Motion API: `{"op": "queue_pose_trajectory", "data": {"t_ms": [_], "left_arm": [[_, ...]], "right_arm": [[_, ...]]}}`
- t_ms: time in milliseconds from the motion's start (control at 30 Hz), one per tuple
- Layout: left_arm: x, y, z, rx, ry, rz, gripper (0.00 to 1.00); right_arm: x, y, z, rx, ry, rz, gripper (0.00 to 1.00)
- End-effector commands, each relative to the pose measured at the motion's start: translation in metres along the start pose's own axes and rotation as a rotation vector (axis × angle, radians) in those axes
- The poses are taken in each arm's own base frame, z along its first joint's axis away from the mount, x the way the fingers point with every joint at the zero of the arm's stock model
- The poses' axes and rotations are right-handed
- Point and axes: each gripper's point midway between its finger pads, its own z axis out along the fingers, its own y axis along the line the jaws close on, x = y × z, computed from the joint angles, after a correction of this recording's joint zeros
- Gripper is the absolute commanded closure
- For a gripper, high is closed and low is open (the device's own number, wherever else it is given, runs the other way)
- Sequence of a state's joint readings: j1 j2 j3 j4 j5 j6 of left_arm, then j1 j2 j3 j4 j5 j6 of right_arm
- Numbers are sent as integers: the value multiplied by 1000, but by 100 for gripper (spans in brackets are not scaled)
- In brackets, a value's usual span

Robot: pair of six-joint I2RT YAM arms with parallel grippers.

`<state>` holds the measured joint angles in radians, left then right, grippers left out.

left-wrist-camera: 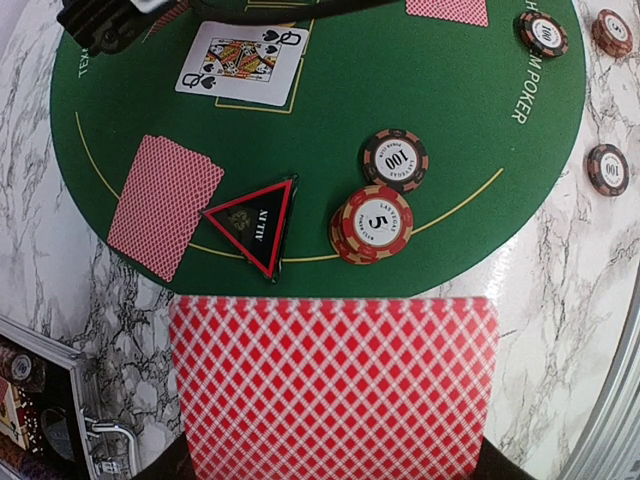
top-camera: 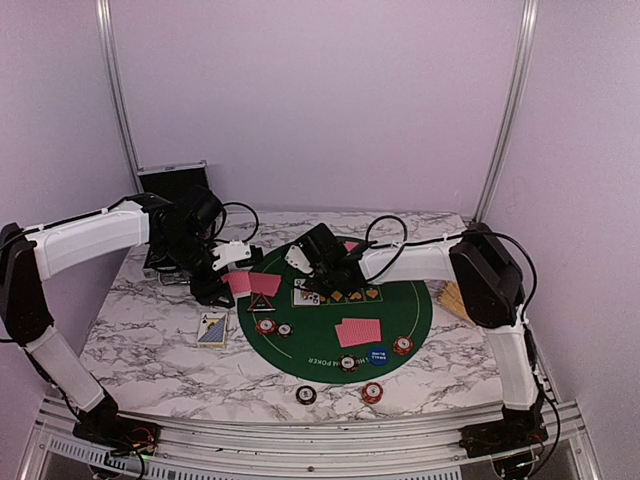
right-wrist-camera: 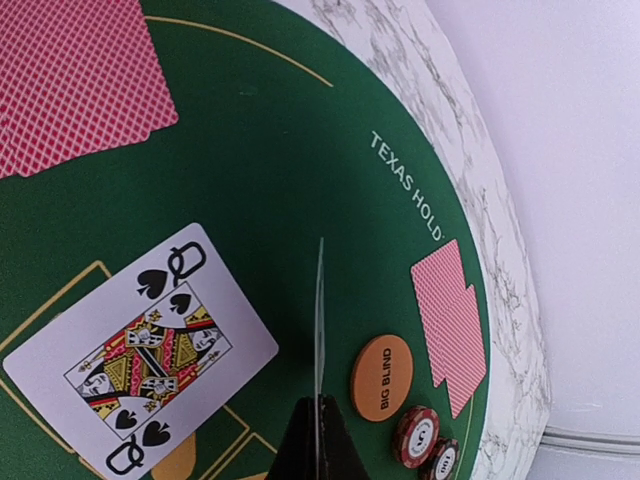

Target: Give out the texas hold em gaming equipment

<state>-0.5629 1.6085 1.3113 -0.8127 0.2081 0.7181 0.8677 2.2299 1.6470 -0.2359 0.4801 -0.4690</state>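
My left gripper clamps a deck of red-backed cards over the green mat's ten o'clock rim, while my right gripper pinches a single card edge-on near eleven o'clock.

Marbled table with green felt mat, two loose chips and several cards

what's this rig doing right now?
Two arms are dealing poker onto a round green felt mat. Left jaws are shut on a deck of red-backed playing cards by the black triangular marker; right jaws grip a single card, edge-on, over the mat beside the face-up queen of spades. Dark-red poker chips and face-down pairs are out.
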Motion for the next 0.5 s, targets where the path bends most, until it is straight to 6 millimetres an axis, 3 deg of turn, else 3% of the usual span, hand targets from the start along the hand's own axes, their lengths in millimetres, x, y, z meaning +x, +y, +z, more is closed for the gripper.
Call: {"op": "queue_pose_trajectory", "data": {"t_ms": [0,133,333,467], "left_arm": [[-2,0,-12,-15,-19,4,100],[-3,0,-12,-15,-22,6,100],[-4,2,-13,-19,-24,7,100],[-6,3,-14,-23,-26,7,100]], "right_arm": [[-7,19,2,-31,-10,-41,98],[-3,29,1,-76,3,-33,93],[1,38,-7,-133,2,-17,70],[2,42,-12,-162,-2,1,60]]}}
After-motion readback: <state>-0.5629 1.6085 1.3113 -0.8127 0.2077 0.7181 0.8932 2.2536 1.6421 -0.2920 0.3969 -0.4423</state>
